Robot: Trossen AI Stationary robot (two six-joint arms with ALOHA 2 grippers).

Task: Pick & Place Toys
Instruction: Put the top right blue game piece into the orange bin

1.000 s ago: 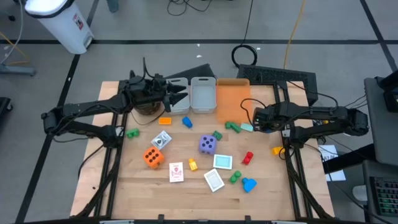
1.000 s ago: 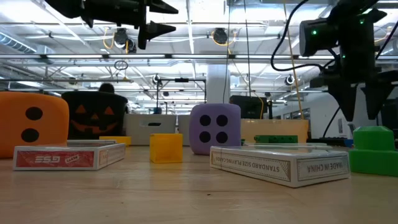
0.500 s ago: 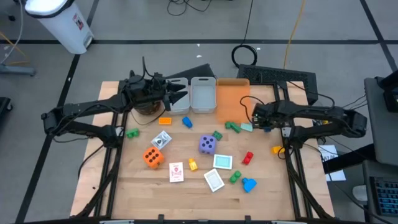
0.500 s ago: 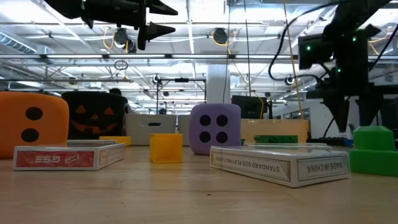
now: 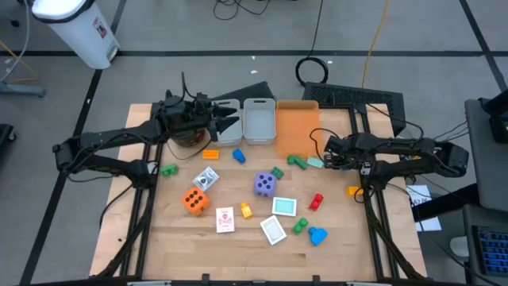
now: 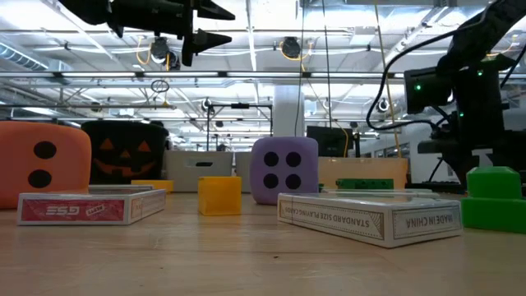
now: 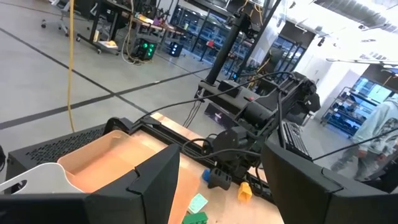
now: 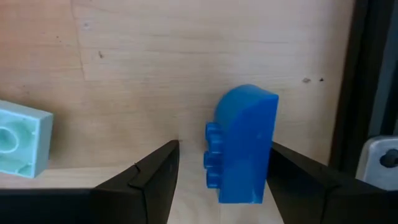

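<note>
My right gripper points down, low over the table's right part. It is open, one finger on each side of a blue block that lies on the wood, with a pale teal block beside it. The arm hides the blue block in the high view. My left gripper is open and level, high over the grey bins at the far side, with nothing between its fingers. An orange die, a purple die, cards and small blocks lie spread over the table's middle. My right gripper stands astride the blue block from above. One finger is right against the block's side, and I cannot tell whether it touches. The other finger is clear of it. The block lies on the table.
Two grey bins and an orange bin stand along the far edge, a black pot under my left arm. A green block and an orange block lie near my right gripper. A green block hides its fingertips in the low view.
My right gripper has sunk toward the table, still pointing down.
</note>
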